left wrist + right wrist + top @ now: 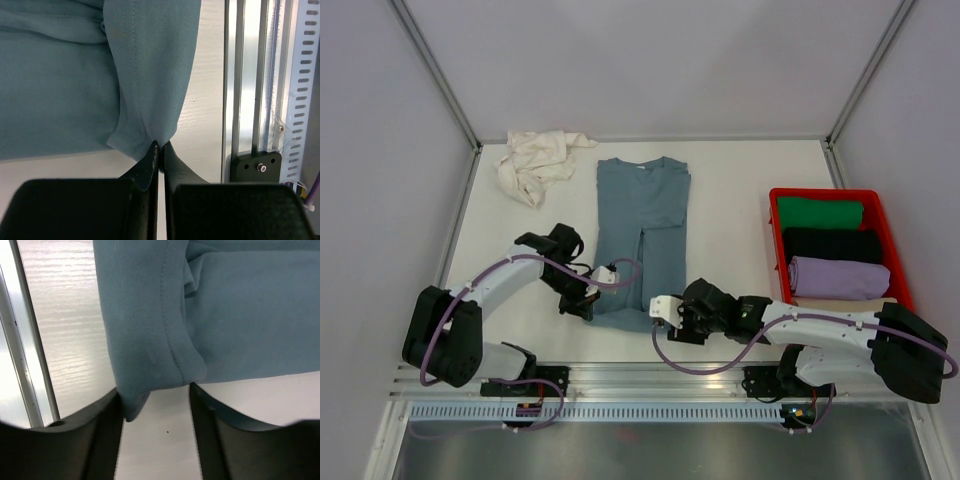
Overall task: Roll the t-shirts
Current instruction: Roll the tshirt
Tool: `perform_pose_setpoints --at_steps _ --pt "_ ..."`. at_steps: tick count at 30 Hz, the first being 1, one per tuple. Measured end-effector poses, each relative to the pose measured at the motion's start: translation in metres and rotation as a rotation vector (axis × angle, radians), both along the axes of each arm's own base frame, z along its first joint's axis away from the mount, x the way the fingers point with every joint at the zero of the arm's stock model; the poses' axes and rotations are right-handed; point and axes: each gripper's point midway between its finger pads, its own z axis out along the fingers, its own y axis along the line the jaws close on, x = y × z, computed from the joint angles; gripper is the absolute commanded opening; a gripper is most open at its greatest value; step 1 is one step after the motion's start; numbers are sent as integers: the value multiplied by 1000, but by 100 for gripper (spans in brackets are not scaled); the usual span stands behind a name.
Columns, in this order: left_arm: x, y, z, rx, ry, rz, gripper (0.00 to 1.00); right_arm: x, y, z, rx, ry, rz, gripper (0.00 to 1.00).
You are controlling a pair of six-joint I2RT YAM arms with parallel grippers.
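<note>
Left hand (159, 146) clenched on the blue-grey t-shirt (642, 210) hem; right hand (156, 392) released, straddling the other corner

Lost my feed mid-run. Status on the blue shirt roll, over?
Left gripper shut on blue-grey t-shirt near hem corner. Right gripper open astride other corner, not clamped. Shirt flat, unrolled. Cream t-shirt and red crate stand apart.

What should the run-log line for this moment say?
blue shirt: folded narrow, flat, unrolled | left gripper: shut on its hem | right gripper: open around hem corner | cream shirt: crumpled, far left
</note>
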Motion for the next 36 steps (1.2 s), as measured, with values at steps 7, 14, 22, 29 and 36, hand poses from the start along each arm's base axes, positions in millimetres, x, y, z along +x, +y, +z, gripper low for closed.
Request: perform_pose_setpoints --at_steps 7,14,22,29,36 --pt "0 1 -1 3 7 4 2 1 19 21 71 20 2 31" --pt "8 0 -2 9 20 17 2 -7 22 28 82 79 6 25" --pt "17 4 -3 19 85 59 2 14 3 17 57 230 -86 7" --pt "29 0 -10 19 166 84 3 30 4 0 13 354 -161 1" --pt "48 4 -17 21 194 156 13 42 -2 2 47 402 -242 9"
